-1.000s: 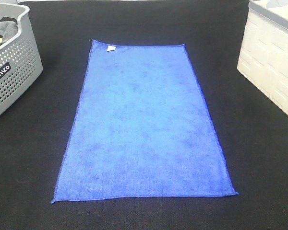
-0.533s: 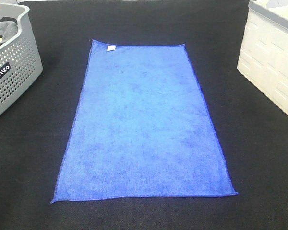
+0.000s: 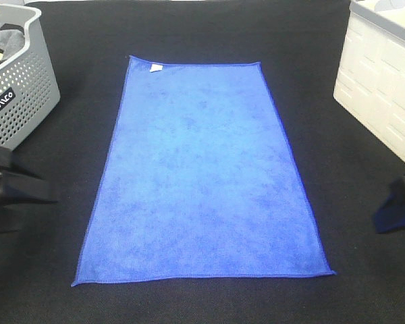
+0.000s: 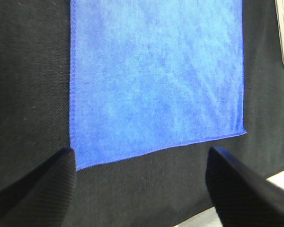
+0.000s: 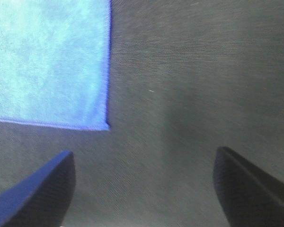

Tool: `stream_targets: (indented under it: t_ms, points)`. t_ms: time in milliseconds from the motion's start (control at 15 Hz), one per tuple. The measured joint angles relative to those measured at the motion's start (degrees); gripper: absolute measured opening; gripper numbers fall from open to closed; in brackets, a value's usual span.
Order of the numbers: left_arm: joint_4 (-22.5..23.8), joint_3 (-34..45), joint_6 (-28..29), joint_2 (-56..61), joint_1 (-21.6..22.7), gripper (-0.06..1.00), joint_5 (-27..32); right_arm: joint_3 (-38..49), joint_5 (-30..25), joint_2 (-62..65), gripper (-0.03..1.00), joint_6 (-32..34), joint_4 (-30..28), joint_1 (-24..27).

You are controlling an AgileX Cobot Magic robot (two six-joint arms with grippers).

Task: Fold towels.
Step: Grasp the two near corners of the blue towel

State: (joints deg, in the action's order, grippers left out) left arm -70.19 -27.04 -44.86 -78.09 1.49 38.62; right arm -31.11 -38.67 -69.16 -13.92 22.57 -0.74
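Note:
A royal-blue towel lies flat and unfolded on the black table, with its white tag at the far left corner. My left gripper has come in at the left edge, beside the towel's near left part. It is open and empty; the left wrist view shows the towel's end beyond its spread fingers. My right gripper is at the right edge, well right of the towel. It is open and empty; the right wrist view shows a towel corner.
A grey perforated basket with a grey cloth inside stands at the far left. A white crate stands at the far right. The black cloth-covered table surrounds the towel.
Both grippers have entered the exterior view, the left at the left edge and the right at the right edge. The towel has not moved.

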Motion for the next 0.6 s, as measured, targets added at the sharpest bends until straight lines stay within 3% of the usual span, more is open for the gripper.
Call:
stream_targets:
  t_ms: [67,133,267,600]
  points:
    - [-6.8,-0.1,-7.0,-6.1,-0.4,0.72,-0.1,-1.3,0.7,-4.8,0.76,-4.1,4.8,0.0]
    - [-6.8,-0.1,-7.0,-6.1,-0.4,0.72,-0.1,-1.3,0.7,-4.8,0.76,-4.1,4.8,0.0]
    - [-11.7,-0.5,-14.6,-12.8,-2.2,0.72,-0.2,-3.5,1.4,-10.1,0.76,-9.5,10.3,0.0]
    - [-13.9,-5.1,-17.6,-23.6,-5.2,0.72,-3.2,-4.4,2.1,-20.3,0.76,-25.8,27.3,0.0]
